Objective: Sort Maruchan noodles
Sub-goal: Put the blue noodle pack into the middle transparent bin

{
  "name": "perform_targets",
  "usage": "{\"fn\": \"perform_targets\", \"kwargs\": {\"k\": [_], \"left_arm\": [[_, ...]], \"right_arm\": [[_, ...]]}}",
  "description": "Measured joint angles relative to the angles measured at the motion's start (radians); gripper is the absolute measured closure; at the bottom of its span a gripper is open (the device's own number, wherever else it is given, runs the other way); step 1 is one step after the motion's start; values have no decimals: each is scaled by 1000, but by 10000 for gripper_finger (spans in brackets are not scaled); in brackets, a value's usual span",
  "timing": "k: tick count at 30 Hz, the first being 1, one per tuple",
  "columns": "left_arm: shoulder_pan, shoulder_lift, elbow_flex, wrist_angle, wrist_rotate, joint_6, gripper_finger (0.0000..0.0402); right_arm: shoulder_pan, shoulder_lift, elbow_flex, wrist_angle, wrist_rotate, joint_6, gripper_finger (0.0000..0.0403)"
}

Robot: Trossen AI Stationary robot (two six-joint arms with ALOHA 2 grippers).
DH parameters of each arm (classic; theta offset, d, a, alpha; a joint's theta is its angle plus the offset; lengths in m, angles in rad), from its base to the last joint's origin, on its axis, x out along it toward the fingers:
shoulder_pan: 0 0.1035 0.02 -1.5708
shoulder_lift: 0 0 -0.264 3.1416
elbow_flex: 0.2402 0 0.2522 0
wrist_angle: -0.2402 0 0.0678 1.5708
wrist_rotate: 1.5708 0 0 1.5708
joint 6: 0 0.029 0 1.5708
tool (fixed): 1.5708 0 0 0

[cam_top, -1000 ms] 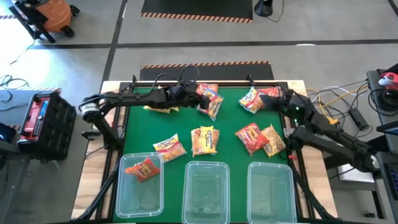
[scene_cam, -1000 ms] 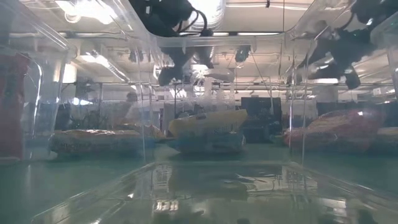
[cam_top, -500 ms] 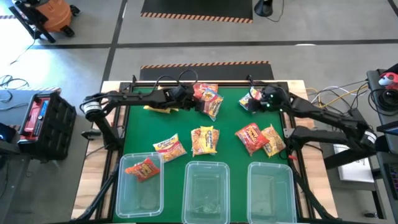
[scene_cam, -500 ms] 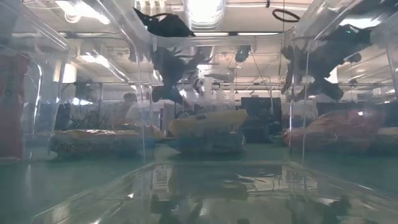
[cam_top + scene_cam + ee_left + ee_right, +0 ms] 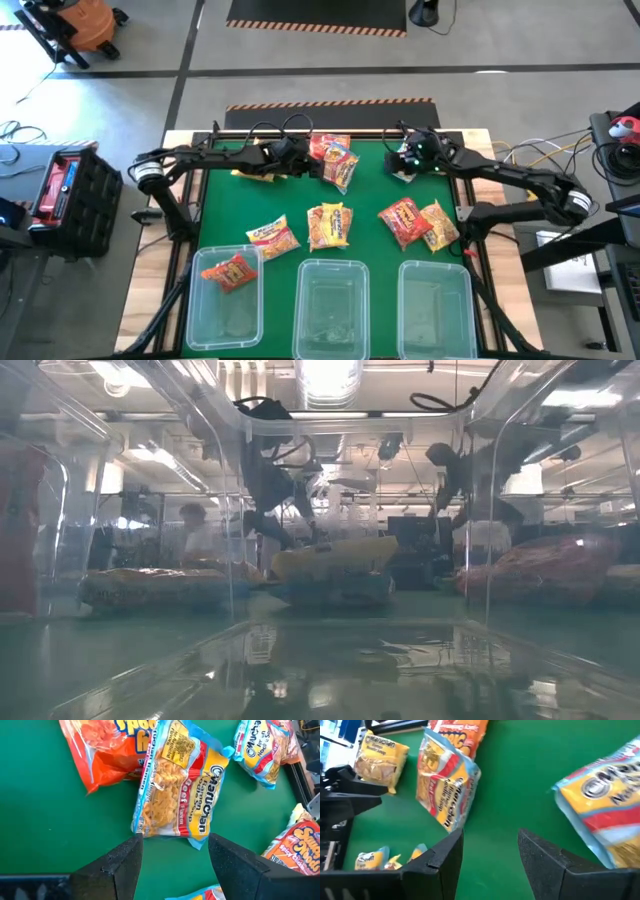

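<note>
Packets of Maruchan noodles (image 5: 330,225) lie scattered over the green tabletop (image 5: 300,200) in the high view, a red one (image 5: 231,270) inside the clear tub (image 5: 226,300) at the near left corner, while the left gripper (image 5: 300,160) and right gripper (image 5: 405,165) hover near the far edge. Left wrist view: the open, empty fingers (image 5: 120,865) frame a yellow-and-red beef packet (image 5: 177,790) overlapping an orange packet (image 5: 107,752). Right wrist view: parted, empty fingers (image 5: 445,860) hang over bare green between two yellow-red packets (image 5: 447,792).
</note>
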Motion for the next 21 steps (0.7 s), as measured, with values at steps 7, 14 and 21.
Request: {"fn": "perform_targets", "kwargs": {"k": [7,14,21], "left_arm": [[0,0,-24,-7,2,22,194],[2,0,-94,81,59,49,194],[3,0,-178,239,76,53,194]], "right_arm": [[22,121,56,105,-5,-10,225],[31,246,99,107,-3,-27,225],[38,336,120,131,-9,-14,225]]}}
